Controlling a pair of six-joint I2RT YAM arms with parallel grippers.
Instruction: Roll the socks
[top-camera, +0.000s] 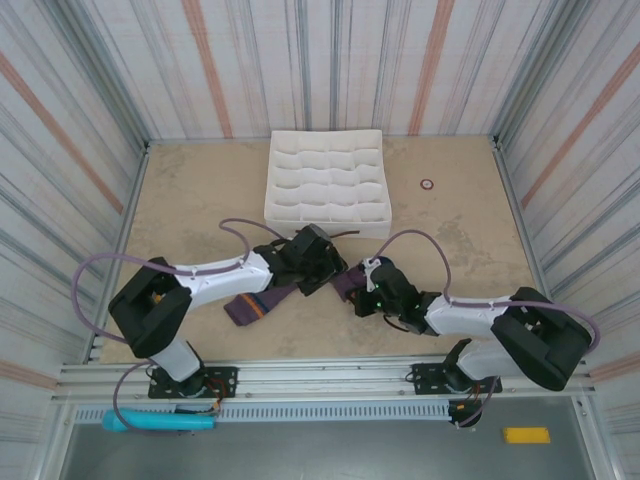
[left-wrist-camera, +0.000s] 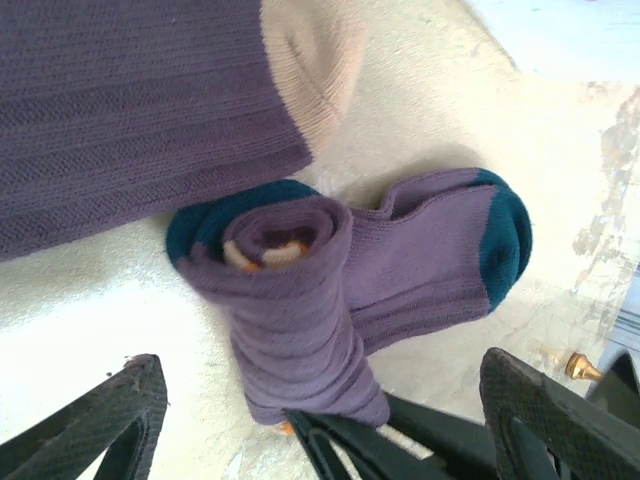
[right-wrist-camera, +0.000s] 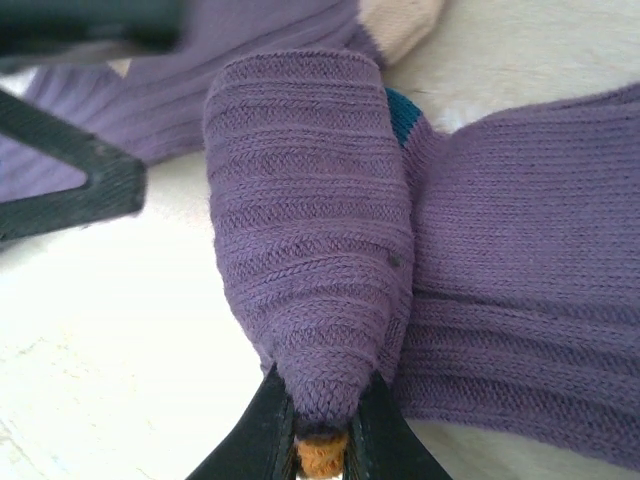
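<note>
Partly rolled on the table, one of the socks (left-wrist-camera: 290, 300) is purple with a dark teal heel (left-wrist-camera: 505, 240); the roll (right-wrist-camera: 310, 230) stands up off its flat remainder (right-wrist-camera: 540, 290). My right gripper (right-wrist-camera: 320, 388) is shut on the roll's near end, with the orange cuff (right-wrist-camera: 322, 455) pinched between its fingers. My left gripper (left-wrist-camera: 325, 372) is open, one finger (left-wrist-camera: 100, 420) on each side of the roll and clear of it. The other sock (left-wrist-camera: 130, 110), purple with a peach toe (left-wrist-camera: 310, 70), lies flat beside it. From above, both grippers (top-camera: 318, 262) (top-camera: 362, 290) meet over the socks (top-camera: 255, 303).
A white divided tray (top-camera: 328, 178) stands at the back centre, close behind the left gripper. A small red ring (top-camera: 427, 184) lies to its right. Striped walls (top-camera: 80, 150) enclose the table. Bare tabletop (top-camera: 190, 200) lies at the back left.
</note>
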